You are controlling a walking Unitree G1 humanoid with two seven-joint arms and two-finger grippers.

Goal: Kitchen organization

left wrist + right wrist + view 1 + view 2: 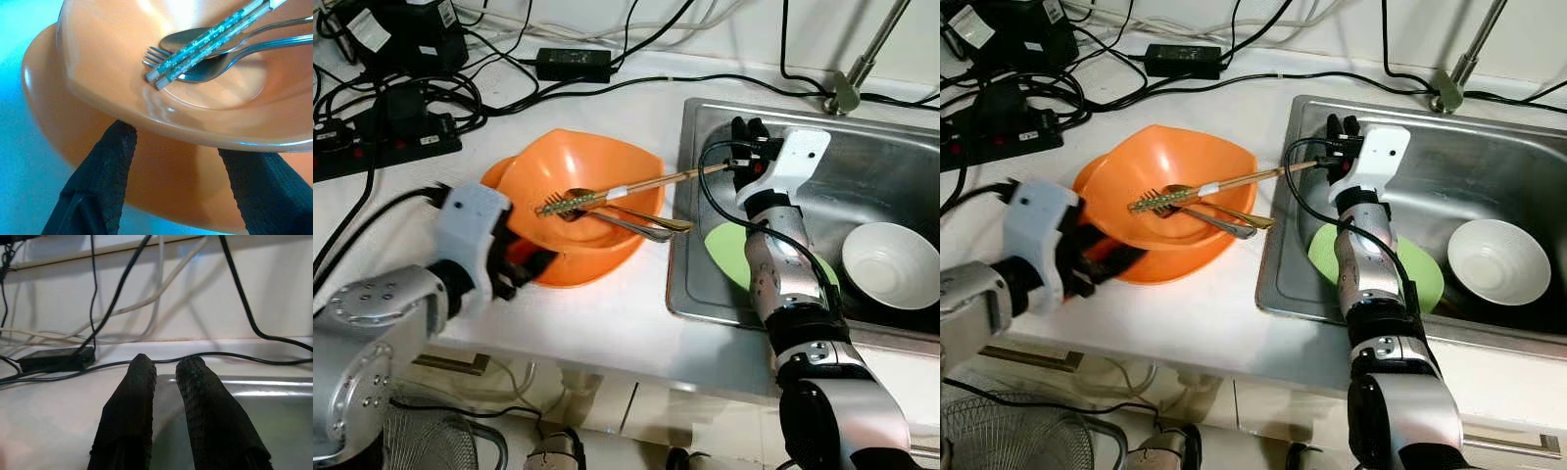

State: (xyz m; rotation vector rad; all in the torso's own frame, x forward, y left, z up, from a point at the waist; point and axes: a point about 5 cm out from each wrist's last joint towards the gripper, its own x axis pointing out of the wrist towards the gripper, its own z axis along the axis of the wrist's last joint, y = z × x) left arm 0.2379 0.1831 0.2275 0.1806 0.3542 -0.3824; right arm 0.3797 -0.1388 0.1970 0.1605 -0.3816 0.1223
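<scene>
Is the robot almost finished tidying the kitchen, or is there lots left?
Some looks done: a white bowl and a green plate already sit in the sink. In hand: the left hand is open around the rim of the orange bowl, which holds chopsticks, a fork and a spoon. The right hand hovers shut by the sink's edge. Left: the orange bowl is on the counter, so probably a fair bit remains.
</scene>
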